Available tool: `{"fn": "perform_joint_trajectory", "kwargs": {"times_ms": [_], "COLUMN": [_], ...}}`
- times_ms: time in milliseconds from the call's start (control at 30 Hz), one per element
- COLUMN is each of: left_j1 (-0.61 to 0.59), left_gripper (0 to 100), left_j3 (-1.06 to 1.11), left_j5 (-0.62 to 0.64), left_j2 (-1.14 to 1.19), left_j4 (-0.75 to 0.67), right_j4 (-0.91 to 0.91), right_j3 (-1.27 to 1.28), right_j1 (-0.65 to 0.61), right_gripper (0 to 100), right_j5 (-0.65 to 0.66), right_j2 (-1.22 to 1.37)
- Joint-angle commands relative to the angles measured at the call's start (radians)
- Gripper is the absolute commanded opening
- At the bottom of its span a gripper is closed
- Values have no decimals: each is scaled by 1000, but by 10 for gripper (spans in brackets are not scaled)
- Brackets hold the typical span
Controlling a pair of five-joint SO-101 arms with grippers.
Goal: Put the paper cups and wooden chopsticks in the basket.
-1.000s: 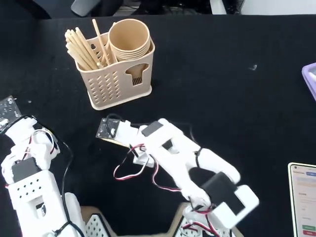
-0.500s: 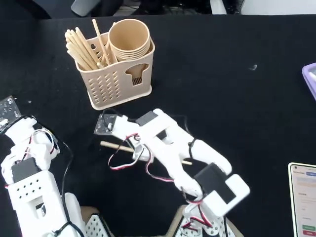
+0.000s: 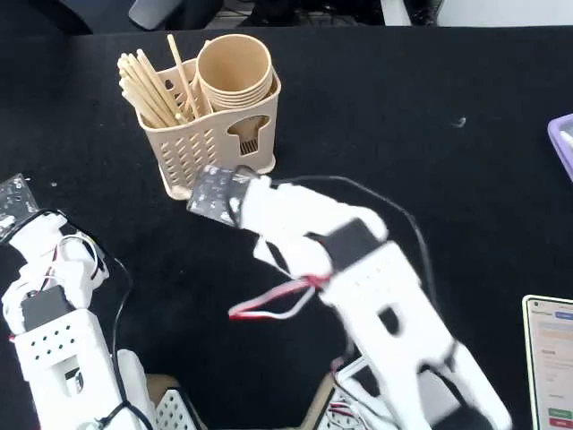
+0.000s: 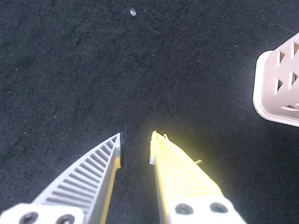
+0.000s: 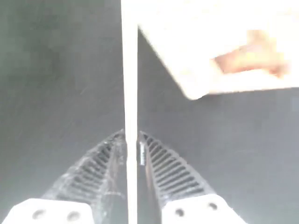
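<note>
Wooden chopstick: thin, straight pale stick pinched between the right jaws. Its long axis is in line with them, the far end pointing out just beside the slotted beige basket. Nested paper cups sit in the basket. Ribbed left jaws slightly spread, holding nothing, over the black matte bench.

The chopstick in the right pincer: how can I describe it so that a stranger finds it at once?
On the black table stands a beige perforated plastic basket holding paper cups and a bundle of chopsticks. Close beside it, the right pincer grips one pale wooden chopstick. It alone is outside the basket.
</note>
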Motion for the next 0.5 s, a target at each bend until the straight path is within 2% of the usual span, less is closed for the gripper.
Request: {"fn": "perform_joint_trajectory", "kwargs": {"times_ms": [0,100,233,333,467], "left_j1": [-10,-10,-10,-10,-8], "left_gripper": [116,116,116,116,116], "left_j3": [-7,-7,-7,-5,-5], "left_j5": [8,8,8,8,8], "left_j2": [-15,-15,-15,-15,-15], "left_j4": [-18,-18,-18,-18,-18], "right_j4": [-226,-476,-824,-1017,-1172], "right_j3": [-47,-1,38,33,-8], "right_j1": [18,17,15,15,15], "right_gripper": [11,11,11,11,11], "right_j5": [-193,-350,-494,-555,-582], "right_j2": [-142,-151,-120,-70,47]}}
